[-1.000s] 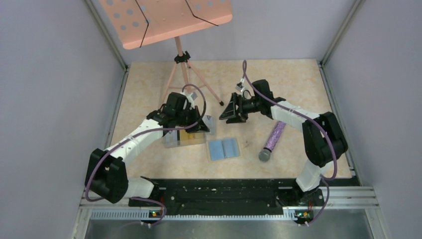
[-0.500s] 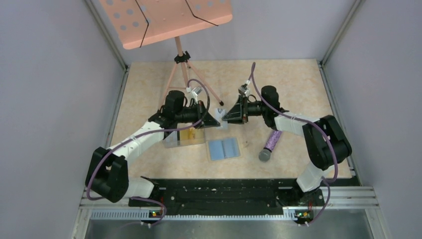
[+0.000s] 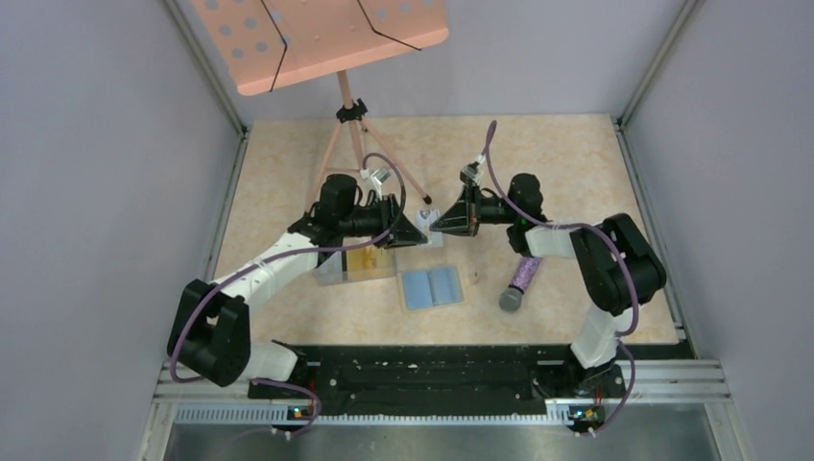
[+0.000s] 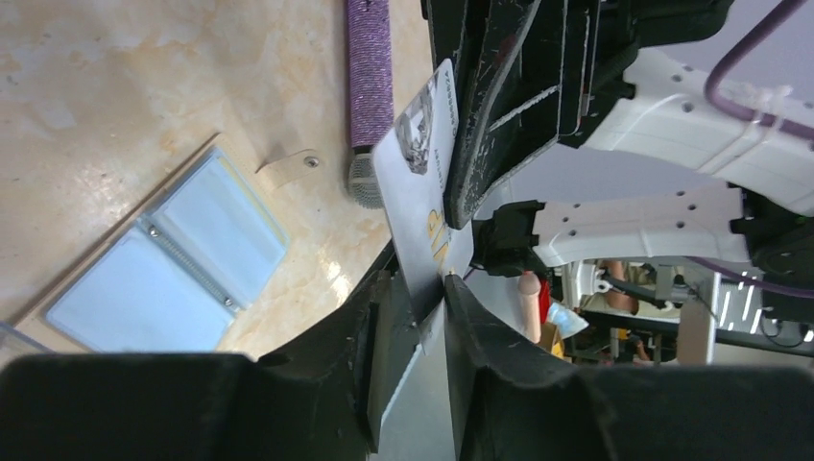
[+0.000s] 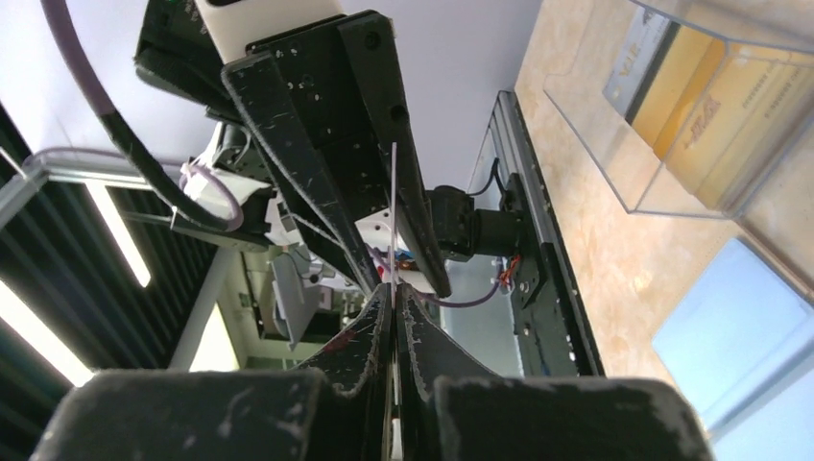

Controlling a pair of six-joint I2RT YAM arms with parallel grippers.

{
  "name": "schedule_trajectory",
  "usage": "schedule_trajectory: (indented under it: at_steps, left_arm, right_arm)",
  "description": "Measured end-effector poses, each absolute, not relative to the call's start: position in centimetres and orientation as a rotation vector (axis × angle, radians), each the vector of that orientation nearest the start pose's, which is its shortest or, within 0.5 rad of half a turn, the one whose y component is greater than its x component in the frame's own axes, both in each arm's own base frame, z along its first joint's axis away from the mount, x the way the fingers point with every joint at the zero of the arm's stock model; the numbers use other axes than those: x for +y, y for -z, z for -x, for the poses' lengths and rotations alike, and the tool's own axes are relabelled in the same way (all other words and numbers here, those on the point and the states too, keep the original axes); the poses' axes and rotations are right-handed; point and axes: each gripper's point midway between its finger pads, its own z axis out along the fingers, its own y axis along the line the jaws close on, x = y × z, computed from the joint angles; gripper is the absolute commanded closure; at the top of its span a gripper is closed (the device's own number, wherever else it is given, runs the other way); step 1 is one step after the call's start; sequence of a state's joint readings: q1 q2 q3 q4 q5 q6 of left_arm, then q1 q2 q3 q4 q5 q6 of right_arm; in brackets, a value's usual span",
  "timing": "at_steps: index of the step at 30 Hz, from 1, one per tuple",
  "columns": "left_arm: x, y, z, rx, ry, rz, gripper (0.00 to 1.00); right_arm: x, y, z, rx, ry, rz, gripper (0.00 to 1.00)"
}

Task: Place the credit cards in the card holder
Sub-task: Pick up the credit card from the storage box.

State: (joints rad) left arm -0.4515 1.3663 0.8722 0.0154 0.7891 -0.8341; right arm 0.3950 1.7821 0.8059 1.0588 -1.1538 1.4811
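Top view: we see the left gripper (image 3: 418, 236) and right gripper (image 3: 437, 225) nose to nose above the bench (image 3: 576, 163), just beyond the card holder (image 3: 432, 286). We cannot read the jaw state from up there; the wrist views settle it.

Left wrist view: a white printed card (image 4: 419, 197) stands on edge between both grippers. The right jaws clamp its upper part. The left jaws are narrow but not pinching: we see a gap beside the card's lower end.

Right wrist view: the card is edge-on, a thin line. The right jaws are closed flat on it. It lies along one left finger (image 5: 408, 168) and clear of the other. This view gives the best look at the gold cards (image 5: 715, 110) lying in the clear box (image 5: 672, 182).

Holder: open flat, light blue side up, on the bench between the clear box and the purple microphone (image 3: 524, 273), right up against the box but clear of the microphone. Its tan snap tab (image 4: 288, 169) sticks out on the microphone side.

Room: bare bench lies far left and far right. The tripod foot (image 3: 426, 200) sits just beyond the grippers. The box is just beside the left gripper, on its near side.
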Motion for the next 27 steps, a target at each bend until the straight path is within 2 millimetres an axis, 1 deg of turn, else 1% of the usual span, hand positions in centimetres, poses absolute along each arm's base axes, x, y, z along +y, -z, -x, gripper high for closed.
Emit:
schedule_trajectory:
  at_steps: [2,4,8,10,11,14,17,20,22,23,25,27]
  left_arm:
    - [-28.4,-19.4,-25.4,2.327,1.515,-0.108,0.64]
    - [-28.1,-18.2,-25.5,2.383,1.472,-0.088,0.64]
    - [-27.9,-16.3,-26.5,2.494,1.347,-0.063,0.67]
    - [-27.9,-15.4,-27.2,2.552,1.248,-0.063,0.67]
    - [-27.9,-15.0,-27.6,2.574,1.203,-0.069,0.68]
    - [-28.2,-13.8,-28.8,2.660,1.028,-0.119,0.69]
    - [-28.7,-12.5,-29.5,2.725,0.873,-0.190,0.70]
    - [-28.8,-10.5,-29.7,2.797,0.709,-0.257,0.72]
    - [-28.3,-9.1,-29.4,2.846,0.620,-0.286,0.72]
    - [-27.8,-8.3,-29.1,2.874,0.565,-0.296,0.73]
    - [-26.6,-7.3,-28.7,2.915,0.478,-0.301,0.75]
    - [-25.4,-6.7,-28.6,2.939,0.397,-0.300,0.80]
  right_arm:
    - [30.6,-19.9,-27.3,2.130,-2.121,0.136,1.00]
    - [30.6,-18.9,-27.6,2.198,-2.046,0.110,1.00]
    - [30.4,-17.2,-30.1,2.332,-1.759,0.080,1.00]
    - [29.8,-16.5,-30.8,2.382,-1.618,0.092,1.00]
    - [29.3,-16.0,-30.8,2.411,-1.548,0.097,1.00]
    - [27.9,-14.1,-30.0,2.510,-1.402,0.096,1.00]
    - [26.6,-12.1,-29.0,2.608,-1.294,0.082,1.00]
    - [25.8,-11.1,-28.4,2.661,-1.232,0.085,1.00]
    - [25.5,-10.7,-28.1,2.678,-1.207,0.090,1.00]
    - [25.4,-10.6,-28.0,2.686,-1.197,0.092,1.00]
    - [25.3,-10.4,-27.8,2.695,-1.188,0.102,1.00]
    - [25.1,-10.2,-27.7,2.699,-1.183,0.113,1.00]
